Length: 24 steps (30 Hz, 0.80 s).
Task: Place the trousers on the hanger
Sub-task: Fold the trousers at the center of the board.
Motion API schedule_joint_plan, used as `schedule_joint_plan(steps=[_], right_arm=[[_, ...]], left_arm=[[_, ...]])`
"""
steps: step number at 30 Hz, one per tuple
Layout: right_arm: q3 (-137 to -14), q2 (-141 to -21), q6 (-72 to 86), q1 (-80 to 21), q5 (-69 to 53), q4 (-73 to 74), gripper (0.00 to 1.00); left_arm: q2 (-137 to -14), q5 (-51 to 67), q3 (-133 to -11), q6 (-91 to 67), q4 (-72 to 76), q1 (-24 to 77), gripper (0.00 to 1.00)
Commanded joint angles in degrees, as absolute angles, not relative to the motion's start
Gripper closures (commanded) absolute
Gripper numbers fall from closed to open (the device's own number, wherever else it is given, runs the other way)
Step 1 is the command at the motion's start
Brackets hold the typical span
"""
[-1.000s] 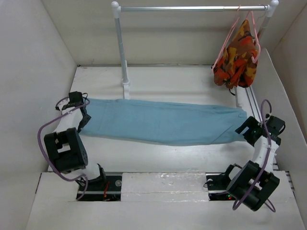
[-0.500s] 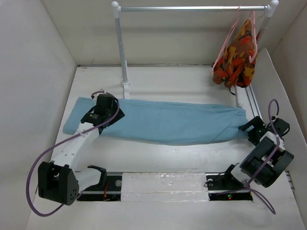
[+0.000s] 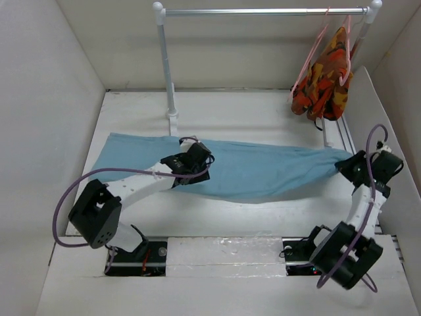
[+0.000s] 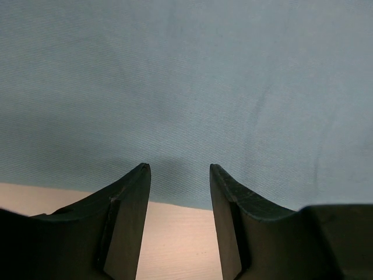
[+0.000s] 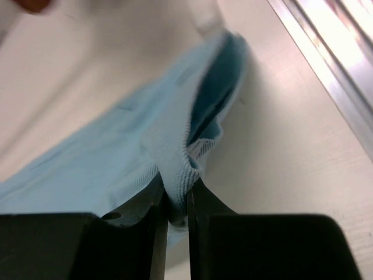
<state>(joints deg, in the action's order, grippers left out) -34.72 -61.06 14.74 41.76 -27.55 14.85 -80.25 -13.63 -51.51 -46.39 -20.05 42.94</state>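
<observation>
Overhead, I see soft sky-blue cloth trousers stretched across the white table, my left gripper over their middle. Left wrist: its fingers stand narrowly apart, empty, above the cloth's edge. Right wrist: my right gripper pinches the trousers' end.

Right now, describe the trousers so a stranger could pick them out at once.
Start at the white table under the metal rail. Stretched across its middle from left to right is a long sky-blue cloth, the trousers. Unlike the orange patterned garment hanging from the rail, they are plain and on the tabletop.
</observation>
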Motion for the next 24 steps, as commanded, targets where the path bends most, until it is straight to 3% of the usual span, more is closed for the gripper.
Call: schedule_joint_plan(steps=[1, 5, 6, 7, 9, 21, 24], right_arm=[[-46.4, -52.1, 14.8, 37.2, -25.5, 22.8, 1.0], [-59.6, -51.0, 13.1, 33.6, -25.1, 31.8, 1.0], [-62.7, -51.2, 12.1, 32.5, -23.7, 33.7, 1.0], [-68.8, -51.6, 10.1, 31.7, -22.4, 35.8, 1.0], [-73.9, -52.0, 8.8, 29.9, -19.5, 40.2, 1.0], [-95.2, -52.0, 7.0, 18.9, -15.7, 46.6, 1.0], [-96.1, -52.6, 7.8, 14.6, -17.6, 44.6, 1.0]], left_arm=[[-83.2, -16.0, -54.0, -48.6, -19.2, 47.2, 0.59], [-86.7, -16.2, -56.9, -48.9, -18.3, 52.3, 0.68], [-88.4, -15.0, -57.3, -48.9, -16.9, 53.2, 0.75], [-89.1, -14.0, -57.7, -48.5, -15.7, 54.8, 0.93], [-91.1, -11.7, -59.3, -48.0, -12.6, 56.9, 1.0], [-111.3, -2.6, -73.5, -50.3, -4.8, 67.6, 1.0], [-116.0, -2.9, -80.7, -49.8, -9.1, 68.8, 1.0]])
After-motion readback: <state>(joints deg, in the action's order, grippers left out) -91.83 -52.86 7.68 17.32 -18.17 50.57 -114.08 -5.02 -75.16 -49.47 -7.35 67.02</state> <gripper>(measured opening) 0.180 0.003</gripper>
